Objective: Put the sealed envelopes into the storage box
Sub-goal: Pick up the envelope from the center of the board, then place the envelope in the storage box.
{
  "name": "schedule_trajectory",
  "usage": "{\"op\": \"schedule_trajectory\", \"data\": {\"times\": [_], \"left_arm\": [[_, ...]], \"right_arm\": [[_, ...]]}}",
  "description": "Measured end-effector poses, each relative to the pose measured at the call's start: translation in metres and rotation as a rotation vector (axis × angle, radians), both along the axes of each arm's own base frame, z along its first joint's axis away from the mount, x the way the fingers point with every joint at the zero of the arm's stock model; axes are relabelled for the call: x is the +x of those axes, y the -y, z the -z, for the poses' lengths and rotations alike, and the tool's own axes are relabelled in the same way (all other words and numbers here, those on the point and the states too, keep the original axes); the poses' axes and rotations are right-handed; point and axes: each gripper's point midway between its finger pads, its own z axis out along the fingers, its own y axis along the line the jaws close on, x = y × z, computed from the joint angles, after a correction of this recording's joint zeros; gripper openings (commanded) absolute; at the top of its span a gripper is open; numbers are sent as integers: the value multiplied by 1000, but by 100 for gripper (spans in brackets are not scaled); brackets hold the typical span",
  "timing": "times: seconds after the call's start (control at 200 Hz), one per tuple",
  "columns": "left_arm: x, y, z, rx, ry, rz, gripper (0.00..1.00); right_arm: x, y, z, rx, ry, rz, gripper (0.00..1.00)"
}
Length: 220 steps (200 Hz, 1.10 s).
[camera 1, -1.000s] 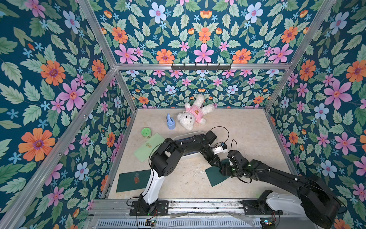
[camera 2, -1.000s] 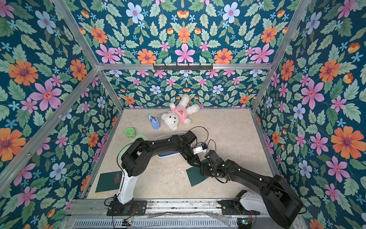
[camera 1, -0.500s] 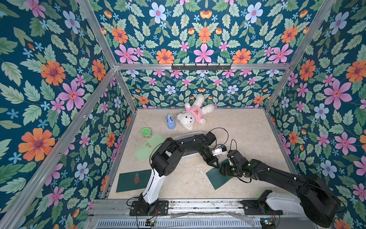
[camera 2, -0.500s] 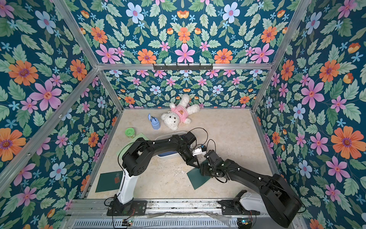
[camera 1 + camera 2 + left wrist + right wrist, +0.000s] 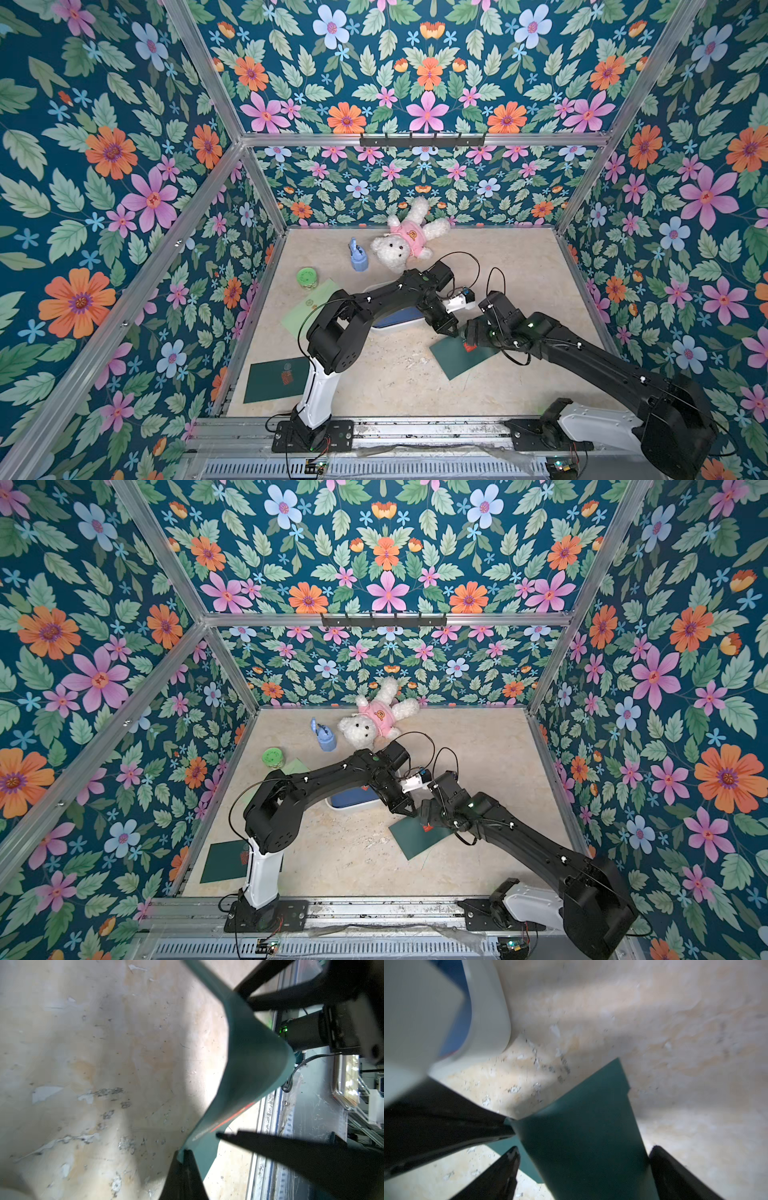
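Observation:
A dark green envelope (image 5: 461,355) (image 5: 419,837) lies right of centre, one corner lifted. My left gripper (image 5: 451,330) (image 5: 185,1153) is shut on that corner, and the paper (image 5: 255,1064) curves up from the floor. My right gripper (image 5: 469,337) (image 5: 584,1150) stands open astride the same envelope (image 5: 581,1126), its fingers clear of the paper. The white storage box (image 5: 390,330) (image 5: 488,1022) sits just left of both grippers with a navy envelope (image 5: 401,321) inside. A light green envelope (image 5: 316,305) and another dark green one (image 5: 276,378) lie on the left.
A white teddy bear in a pink shirt (image 5: 405,245), a blue spray bottle (image 5: 358,257) and a green-lidded jar (image 5: 306,277) stand toward the back left. The left arm arches over the box. Floral walls close in three sides.
My left gripper has closed on the envelope's corner. My right gripper has opened wider. Both arms stay about where they were.

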Motion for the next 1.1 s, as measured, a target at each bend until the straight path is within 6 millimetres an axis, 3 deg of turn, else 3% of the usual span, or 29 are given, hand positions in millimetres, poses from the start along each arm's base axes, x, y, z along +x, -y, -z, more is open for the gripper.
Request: {"op": "schedule_trajectory", "data": {"times": [0.255, 0.45, 0.54, 0.71, 0.81, 0.955, 1.1], "left_arm": [[23, -29, -24, 74, 72, -93, 0], [49, -49, -64, 106, 196, -168, 0], [71, -71, -81, 138, 254, -256, 0], [117, -130, -114, 227, 387, -460, 0], [130, -153, -126, 266, 456, -512, 0], [141, -179, -128, 345, 523, -500, 0], [147, -196, -118, 422, 534, -402, 7]], "right_arm": [[26, 38, -50, -3, 111, 80, 98], [43, 40, -52, -12, 99, 66, 88], [55, 38, -51, -6, 95, 72, 81], [76, 20, -45, 31, 88, 37, 68], [85, 5, -32, 59, 56, 4, 65], [95, -37, -21, 104, 26, -92, 60], [113, -75, -19, 157, 30, -157, 57]]}}
